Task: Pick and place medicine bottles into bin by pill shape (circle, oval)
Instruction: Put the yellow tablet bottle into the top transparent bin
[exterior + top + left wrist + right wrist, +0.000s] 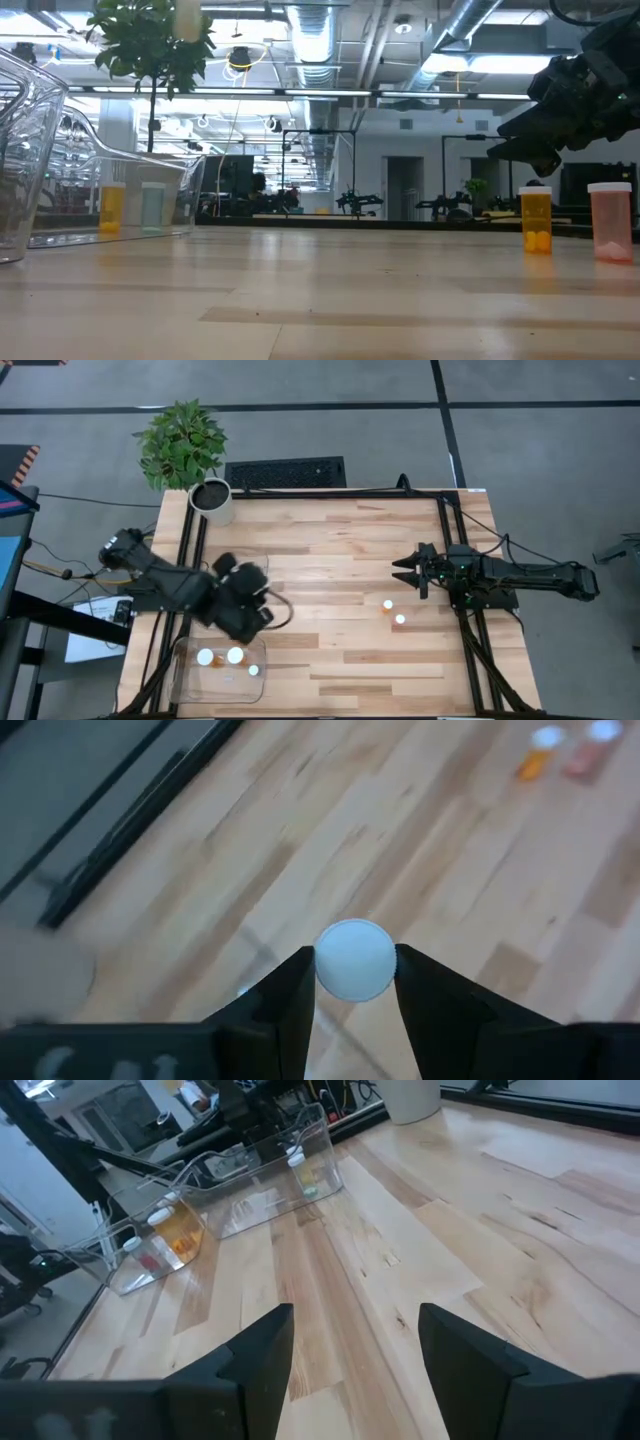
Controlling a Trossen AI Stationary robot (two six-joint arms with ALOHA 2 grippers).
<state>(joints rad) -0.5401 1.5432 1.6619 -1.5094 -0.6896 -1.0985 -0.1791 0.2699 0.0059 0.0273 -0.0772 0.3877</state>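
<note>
My left gripper (246, 610) is at the table's left, just beyond the far edge of a clear plastic bin (185, 678), and is shut on a white-capped medicine bottle (354, 958). The bin holds three bottles (235, 655). Two more bottles stand upright on the table at the right: an orange one (388, 604) (537, 220) and a pinkish one (400, 619) (610, 222). My right gripper (405, 572) (355, 1340) is open and empty, a little farther back than these two. My left gripper pinches the bottle's round white cap (330, 965) between its two fingers, one on each side of the cap's rim. The fingers come from above and point down. The bottle's body is hidden beneath the cap.
A potted plant in a white pot (211, 500) stands at the table's far left corner. A dark keyboard-like slab (285, 472) lies beyond the far edge. Bare wood lies between the bin and the two standing bottles.
</note>
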